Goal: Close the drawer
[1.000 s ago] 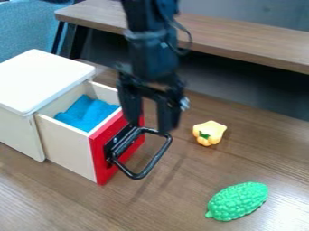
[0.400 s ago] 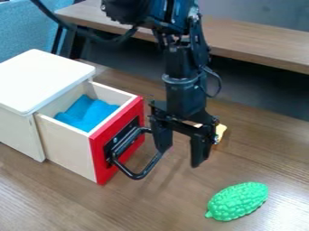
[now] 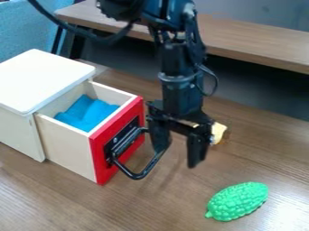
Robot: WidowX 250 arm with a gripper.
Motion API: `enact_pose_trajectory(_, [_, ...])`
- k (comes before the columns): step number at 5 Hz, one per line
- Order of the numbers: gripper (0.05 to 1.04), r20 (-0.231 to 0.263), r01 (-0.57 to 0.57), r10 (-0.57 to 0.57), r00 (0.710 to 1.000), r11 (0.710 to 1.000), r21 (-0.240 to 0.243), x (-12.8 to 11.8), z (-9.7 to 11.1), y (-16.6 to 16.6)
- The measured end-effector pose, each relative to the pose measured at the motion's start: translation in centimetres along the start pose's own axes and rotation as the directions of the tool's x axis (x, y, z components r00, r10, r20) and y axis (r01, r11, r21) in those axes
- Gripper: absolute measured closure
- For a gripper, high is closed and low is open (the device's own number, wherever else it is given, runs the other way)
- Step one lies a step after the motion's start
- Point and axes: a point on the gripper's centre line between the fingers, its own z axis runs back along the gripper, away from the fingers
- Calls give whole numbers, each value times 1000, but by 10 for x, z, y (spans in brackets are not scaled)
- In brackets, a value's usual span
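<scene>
Drawer [image 3: 65, 143] open, long axis pointing lower right; gripper [image 3: 177, 158] fingers spread wide, empty.

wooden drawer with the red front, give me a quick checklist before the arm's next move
1. Wooden drawer with the red front shut: not ok, it stands open.
2. Black gripper free of any load: ok, fingers apart, nothing held.
3. Gripper outside the drawer, on its front side: ok.
4. Gripper touching the black metal handle: cannot tell, one finger overlaps it in view.
5. Soft blue cloth inside the drawer: ok.
6. Green bumpy toy apart from the drawer: ok, it lies on the table.
</scene>
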Motion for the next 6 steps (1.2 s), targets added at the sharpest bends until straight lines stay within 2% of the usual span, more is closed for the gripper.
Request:
enact_pose_trajectory(1, [84, 11, -56, 56, 998, 998, 9, -4, 0, 13])
enact_pose_trajectory(2, [84, 24, -109, 108, 994, 994, 33, -8, -9, 28])
enact_pose_trajectory(3, [84, 41, -128, 126, 991, 990, 67, -8, -8, 40])
enact_pose_trajectory(5, [85, 35, -134, 130, 991, 979, 155, -8, -2, 54])
enact_pose_trajectory(6, [83, 9, -126, 127, 992, 969, 213, -12, -1, 60])
